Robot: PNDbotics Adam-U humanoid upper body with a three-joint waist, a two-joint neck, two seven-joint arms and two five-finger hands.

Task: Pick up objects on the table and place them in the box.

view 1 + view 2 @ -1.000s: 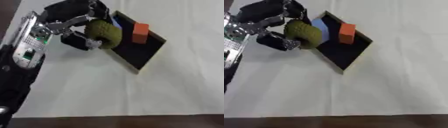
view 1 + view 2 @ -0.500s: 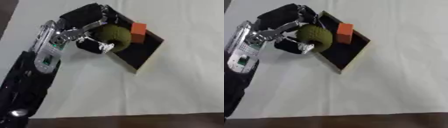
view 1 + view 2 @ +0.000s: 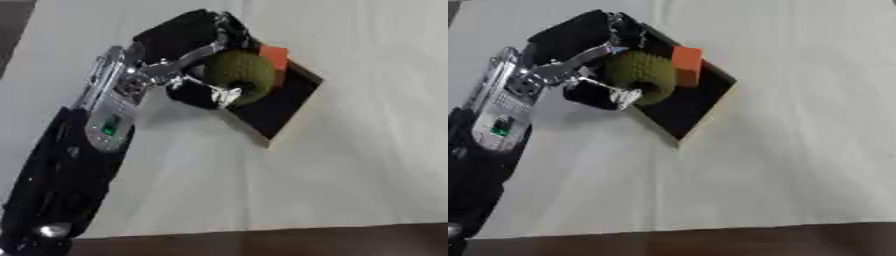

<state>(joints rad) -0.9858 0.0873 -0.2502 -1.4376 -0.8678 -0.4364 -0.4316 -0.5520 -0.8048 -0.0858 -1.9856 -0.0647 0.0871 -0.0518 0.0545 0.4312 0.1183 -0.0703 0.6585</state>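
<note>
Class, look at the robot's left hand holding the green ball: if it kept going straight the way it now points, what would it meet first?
Most likely the orange block inside the black box. The left hand points toward the upper right, with the green ball over the box, the block just beyond it. Depth is unclear.

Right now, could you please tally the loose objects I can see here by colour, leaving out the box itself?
Olive green: 1, the knobbly ball held by the left robot hand over the box.
Orange: 1, the block inside the box.
Total: 2. Anything behind the ball or the hand is hidden.
</note>
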